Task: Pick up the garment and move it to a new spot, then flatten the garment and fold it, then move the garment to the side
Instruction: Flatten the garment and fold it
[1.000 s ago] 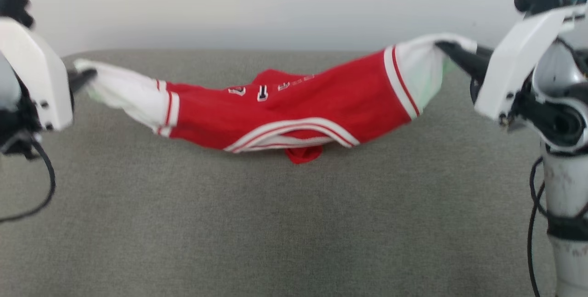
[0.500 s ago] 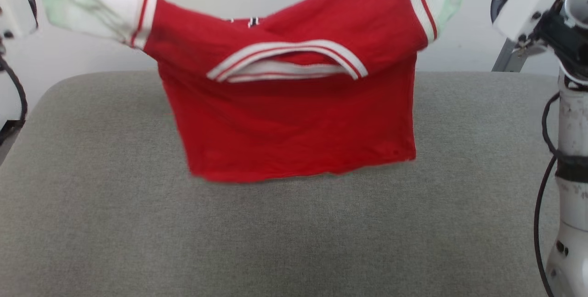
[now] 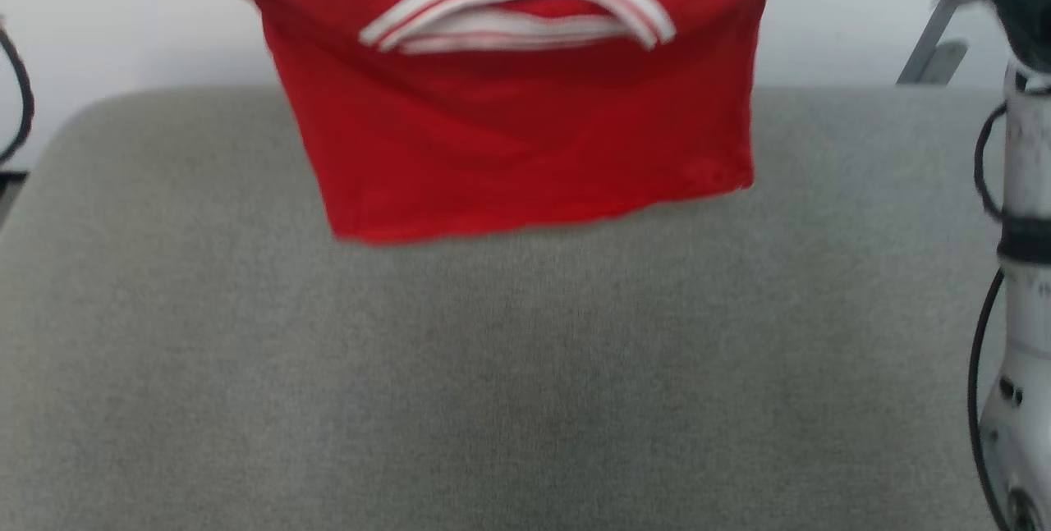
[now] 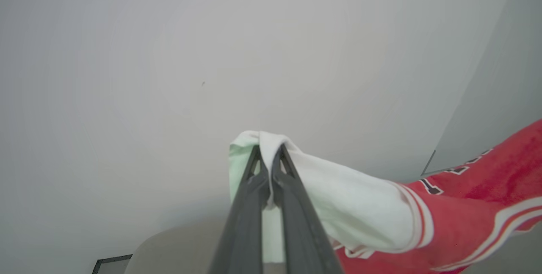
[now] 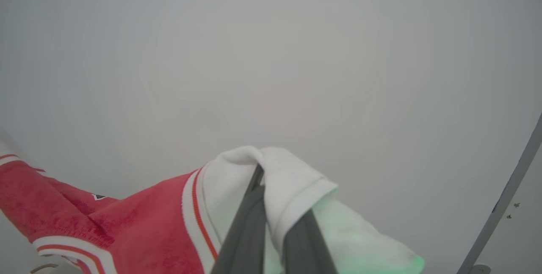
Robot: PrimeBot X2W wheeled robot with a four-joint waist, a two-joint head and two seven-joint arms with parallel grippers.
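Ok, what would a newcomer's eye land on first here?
The red garment, hanging stretched wide in the upper middle of the head view above the grey padded surface, striped neckline facing the camera. Next, its white sleeves: the left gripper and the right gripper are each shut on one, seen in the wrist views.

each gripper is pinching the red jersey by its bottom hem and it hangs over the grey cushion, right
No: the left gripper and right gripper each pinch a white sleeve, not the hem, as both wrist views show. The jersey does hang over the grey cushion.
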